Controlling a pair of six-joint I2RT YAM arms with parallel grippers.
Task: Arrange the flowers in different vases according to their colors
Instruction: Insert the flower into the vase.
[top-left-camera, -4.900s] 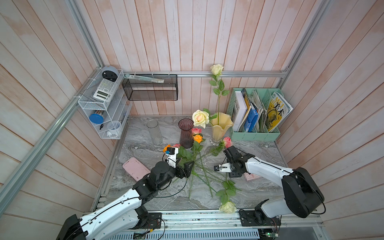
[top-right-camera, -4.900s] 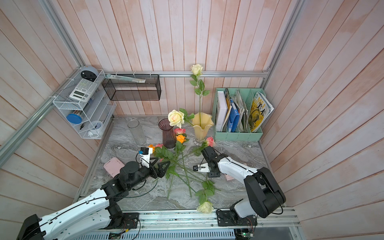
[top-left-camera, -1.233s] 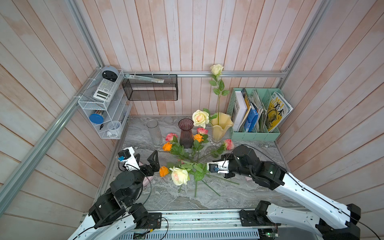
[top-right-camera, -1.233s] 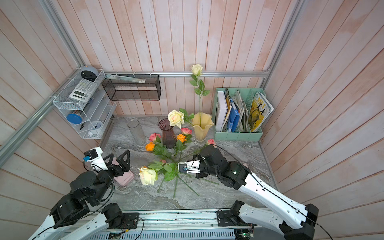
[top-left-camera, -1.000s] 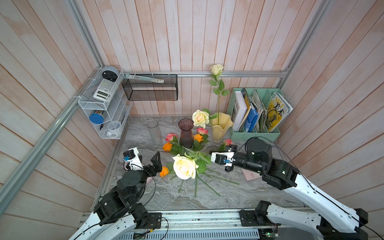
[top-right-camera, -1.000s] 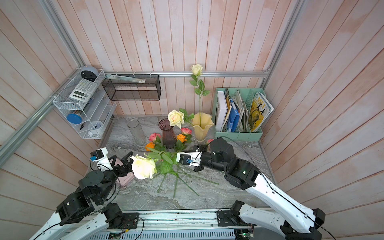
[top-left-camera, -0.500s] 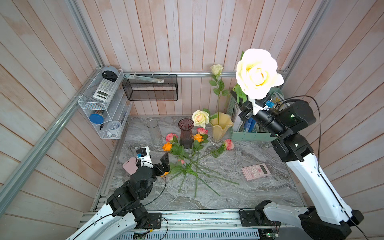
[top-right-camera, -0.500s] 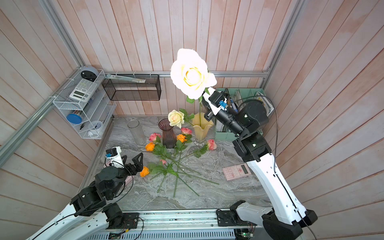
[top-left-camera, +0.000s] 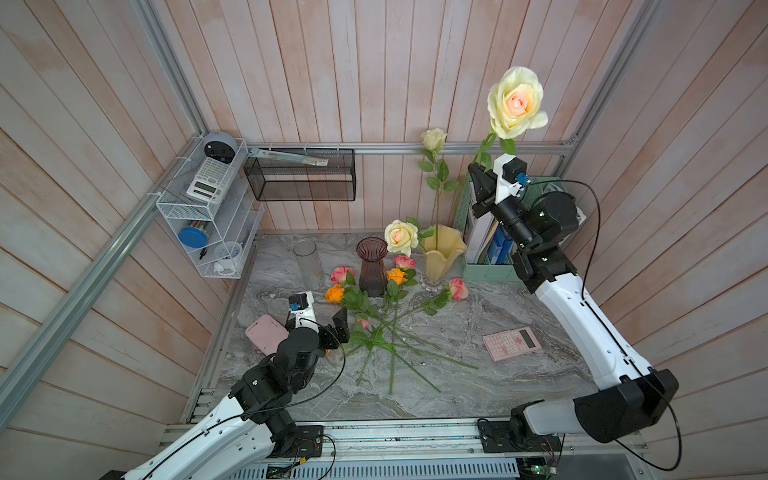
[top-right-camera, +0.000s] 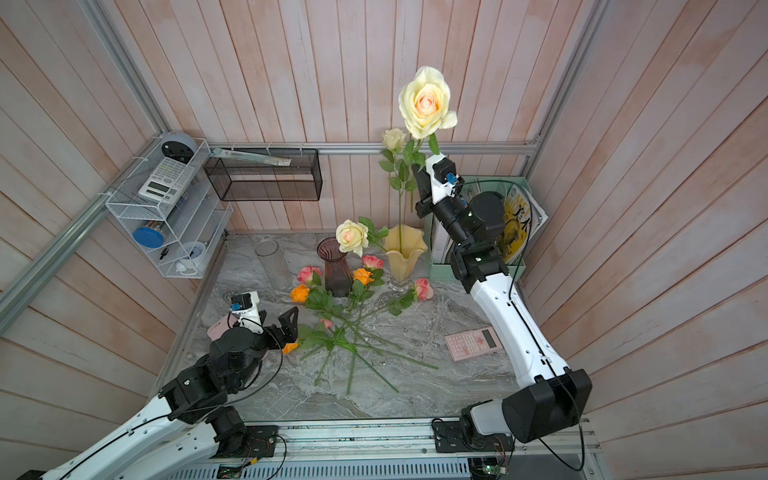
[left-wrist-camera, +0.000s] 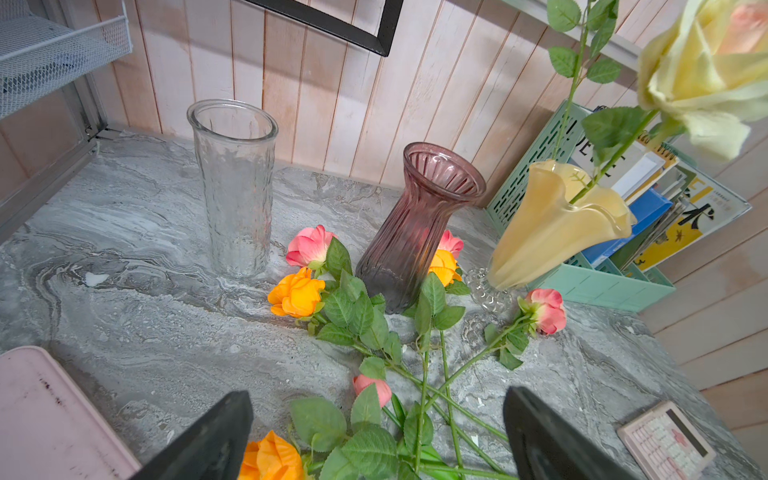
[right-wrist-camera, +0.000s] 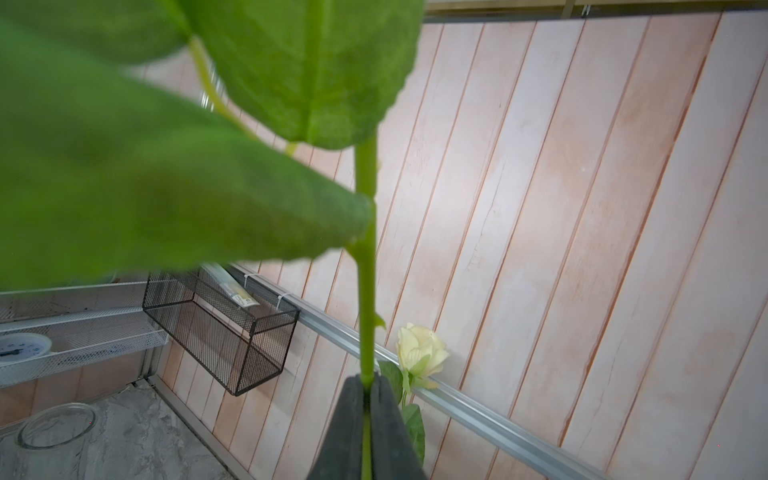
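Cream-yellow petals with a peach heart fill the upper right of both top views: a long-stemmed cream rose (top-left-camera: 516, 104) is held high above the grey marbled tabletop (top-left-camera: 478, 386). Its green stem is pinched between the closed fingers of the right gripper (right-wrist-camera: 366, 380), seen at the bottom centre of the right wrist view.

Lower and to the left in the frame, the pale yellow wavy-rimmed vase (top-left-camera: 442, 253) stands upright with two more cream roses in it, a tall one (top-left-camera: 433, 138) and a short one (top-left-camera: 401, 237) leaning left. To its left the dark purple ribbed vase (top-left-camera: 372, 266) and the clear glass cylinder vase (top-left-camera: 308, 262) stand empty.

Pink roses (top-left-camera: 343, 274) and orange roses (top-left-camera: 335, 293) lie flat around the purple vase's foot, their stems crossing at frame centre. The left gripper (left-wrist-camera: 376, 395) hovers over the near left end of this pile with its jaws spread wide and nothing between them.

In the mint-green file holder (left-wrist-camera: 602, 286) at right, a yellow magazine cover (top-right-camera: 517, 224) carries large black Chinese characters, partly hidden. A white cover beside it starts with "DE". The key legends on the pink calculator (top-left-camera: 512, 343) at lower right and the white calculator (top-left-camera: 210, 178) on the wire shelf at upper left are too small to read.
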